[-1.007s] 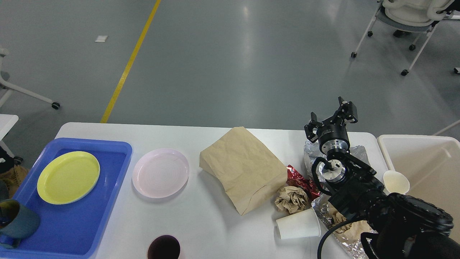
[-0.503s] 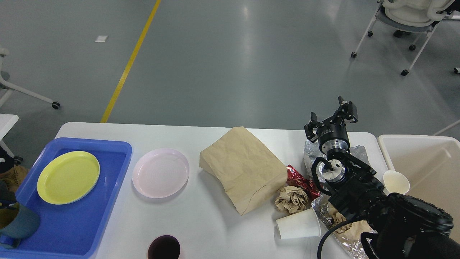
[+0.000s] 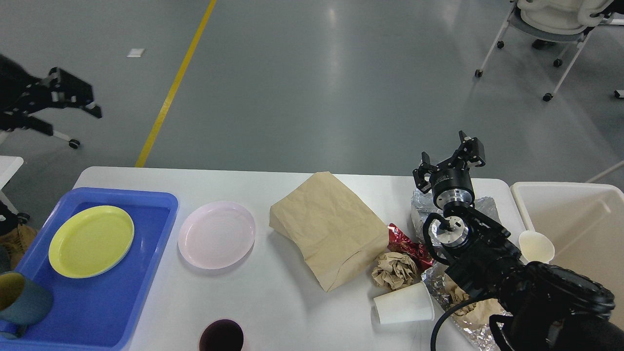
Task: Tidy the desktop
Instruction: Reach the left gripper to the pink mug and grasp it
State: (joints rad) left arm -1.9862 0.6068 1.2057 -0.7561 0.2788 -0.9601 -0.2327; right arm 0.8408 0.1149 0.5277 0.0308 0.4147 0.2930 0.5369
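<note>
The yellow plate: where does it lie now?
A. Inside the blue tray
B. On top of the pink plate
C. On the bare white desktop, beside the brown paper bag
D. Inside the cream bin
A. The yellow plate lies inside the blue tray, while the pink plate sits apart on the desktop.

My right arm's black gripper (image 3: 453, 158) has a matt casing, with a bare machined-metal ring just behind it. The white rectangular desktop (image 3: 273, 307) looks smooth and matt. The blue plastic tray (image 3: 105, 312) has a slight sheen, and the round yellow plate (image 3: 91, 241) and round pink plate (image 3: 216, 234) read as smooth plastic. The tan paper bag (image 3: 329, 226) is creased and dull. The crumpled silver foil (image 3: 429, 207) and red wrapper (image 3: 407, 243) glint. The white paper cup (image 3: 403, 304) is matt.
</note>
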